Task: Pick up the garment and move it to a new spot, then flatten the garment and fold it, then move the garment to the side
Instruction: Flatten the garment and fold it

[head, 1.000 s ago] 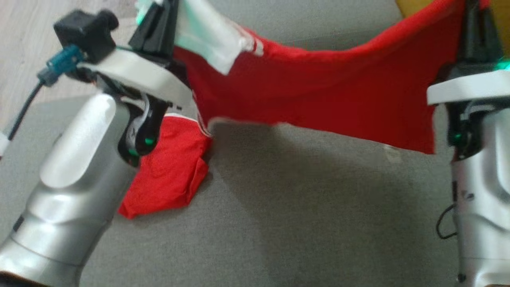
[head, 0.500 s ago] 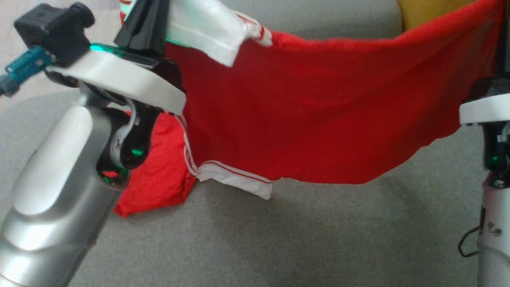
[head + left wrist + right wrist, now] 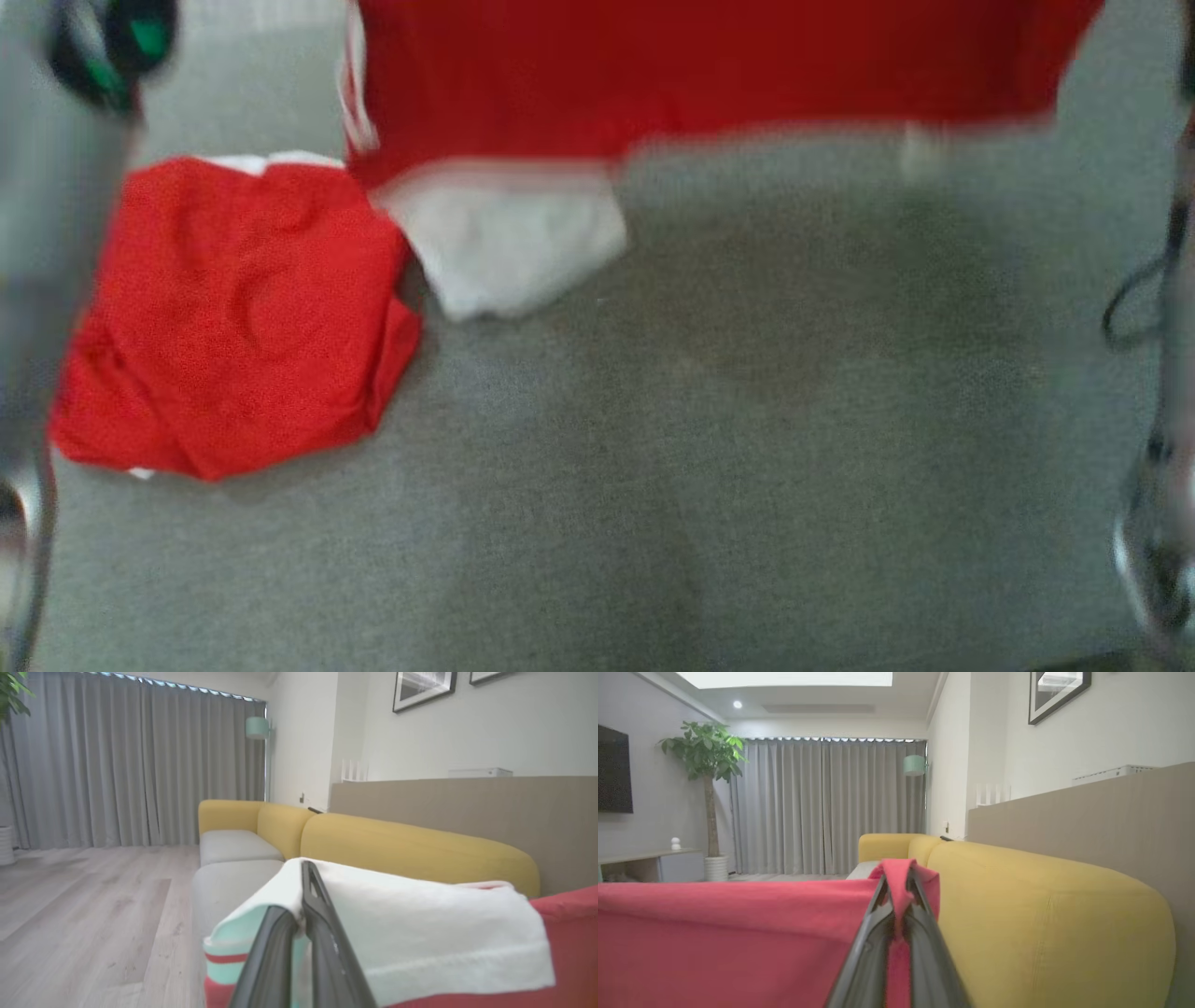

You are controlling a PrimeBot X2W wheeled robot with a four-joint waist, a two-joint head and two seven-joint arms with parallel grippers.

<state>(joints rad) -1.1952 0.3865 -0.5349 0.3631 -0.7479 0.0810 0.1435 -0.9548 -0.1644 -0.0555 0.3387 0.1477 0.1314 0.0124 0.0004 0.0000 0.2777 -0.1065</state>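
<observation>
**Red shirt (image 3: 709, 65) held up in the air between both arms, over the sofa seat.**

I have the left jaws pinched shut on the white sleeve (image 3: 420, 933) and the right jaws pinched shut on a bunched red corner. The shirt hangs spread between them, which I judge readies it to be laid down flat. Its lower edge and the other white sleeve (image 3: 504, 233) hang low over the grey sofa seat (image 3: 747, 420), and the blur hides whether they touch it. A second red garment (image 3: 233, 308) lies folded on the seat at the left, near that sleeve. Around the sofa are its yellow backrest (image 3: 411, 844), a pale wood floor (image 3: 93, 896), grey curtains (image 3: 822, 807) and a potted plant (image 3: 707, 765).
</observation>
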